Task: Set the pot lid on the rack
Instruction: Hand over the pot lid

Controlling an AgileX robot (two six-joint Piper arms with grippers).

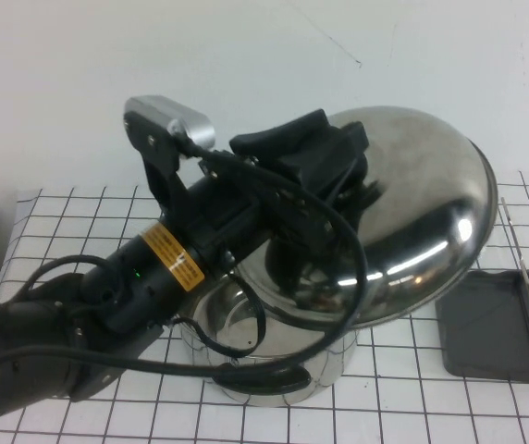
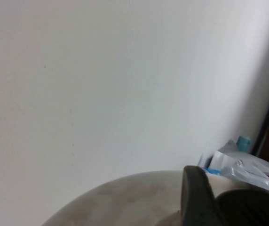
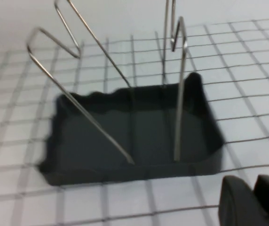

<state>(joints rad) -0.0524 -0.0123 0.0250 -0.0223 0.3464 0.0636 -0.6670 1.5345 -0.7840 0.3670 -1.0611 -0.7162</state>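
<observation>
The left gripper is raised above the steel pot, its black fingers partly spread and clamped around the centre of the pot lid, where the knob is hidden behind them. The lid hangs tilted in the air, its shiny dome facing the camera, above and to the right of the open pot. The rack, a dark grey tray with an upright wire frame, stands on the gridded table at the right, just beside the lid's lower edge. The right gripper hovers near the rack, fingers pressed together, holding nothing.
</observation>
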